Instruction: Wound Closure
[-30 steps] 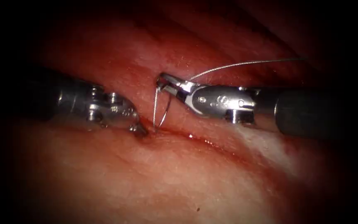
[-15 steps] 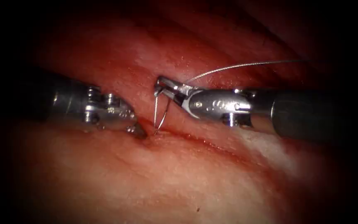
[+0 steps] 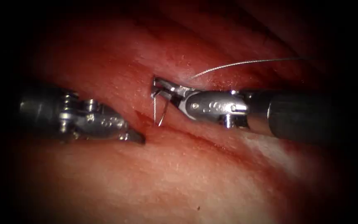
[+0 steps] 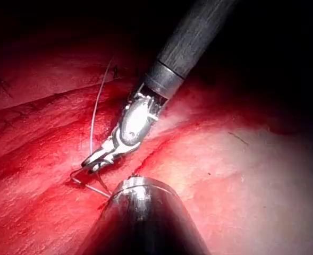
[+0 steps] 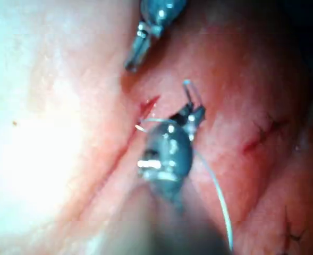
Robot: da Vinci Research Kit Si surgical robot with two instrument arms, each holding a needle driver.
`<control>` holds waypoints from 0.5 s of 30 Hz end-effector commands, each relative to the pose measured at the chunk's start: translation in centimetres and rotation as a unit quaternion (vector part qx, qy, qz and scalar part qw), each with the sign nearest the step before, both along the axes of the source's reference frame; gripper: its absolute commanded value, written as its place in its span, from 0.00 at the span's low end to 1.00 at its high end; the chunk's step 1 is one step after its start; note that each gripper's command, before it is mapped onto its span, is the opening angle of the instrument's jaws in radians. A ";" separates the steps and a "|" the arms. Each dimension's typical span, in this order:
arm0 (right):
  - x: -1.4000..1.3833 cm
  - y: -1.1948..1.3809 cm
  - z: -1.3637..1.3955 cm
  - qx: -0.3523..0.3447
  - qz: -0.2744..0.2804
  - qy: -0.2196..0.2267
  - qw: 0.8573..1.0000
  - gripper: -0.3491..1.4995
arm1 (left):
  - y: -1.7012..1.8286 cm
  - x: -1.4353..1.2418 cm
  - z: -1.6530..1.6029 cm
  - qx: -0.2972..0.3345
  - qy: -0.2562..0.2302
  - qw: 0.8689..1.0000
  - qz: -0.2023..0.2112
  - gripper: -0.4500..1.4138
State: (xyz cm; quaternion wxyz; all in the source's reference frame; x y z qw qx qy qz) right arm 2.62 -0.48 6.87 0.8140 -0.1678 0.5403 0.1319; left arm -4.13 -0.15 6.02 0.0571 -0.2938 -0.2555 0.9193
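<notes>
The right tool [image 3: 157,88] comes in from the right with its jaws shut on the curved needle [image 3: 161,114] near one end. The needle hangs down from the jaws, and its lowest part sits right at the left end of the cut [image 3: 195,143]. I cannot tell whether it is in the tissue [image 3: 179,182]. Thread [image 3: 245,63] trails from the right tool's jaws up and to the right. The left tool [image 3: 137,137] lies left of the cut, jaws shut and holding nothing, its tip on the tissue. In the left wrist view, the right tool [image 4: 92,162] holds the needle [image 4: 90,186].
Red fluid [image 3: 146,120] wets the lips of the cut. Finished stitches [image 5: 262,135] cross the tissue on the right tool's side. In the right wrist view the left tool [image 5: 136,53] rests beyond the needle [image 5: 191,90], and thread [image 5: 214,186] runs back past the shaft.
The left tool's body has shifted to the left and slightly down, its tip still close to the cut. The right tool has shifted a little left with the needle, and less of the needle shows below its jaws.
</notes>
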 end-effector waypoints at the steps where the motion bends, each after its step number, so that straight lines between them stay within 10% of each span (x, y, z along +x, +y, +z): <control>1: 0.06 0.01 0.03 0.003 0.004 0.005 1.000 0.00 | -0.06 -0.06 0.09 -0.001 -0.001 1.000 -0.001 0.16; 15: 0.11 0.03 -0.01 0.048 0.041 0.046 0.997 0.00 | -0.36 0.12 0.43 -0.009 -0.009 1.000 0.003 0.14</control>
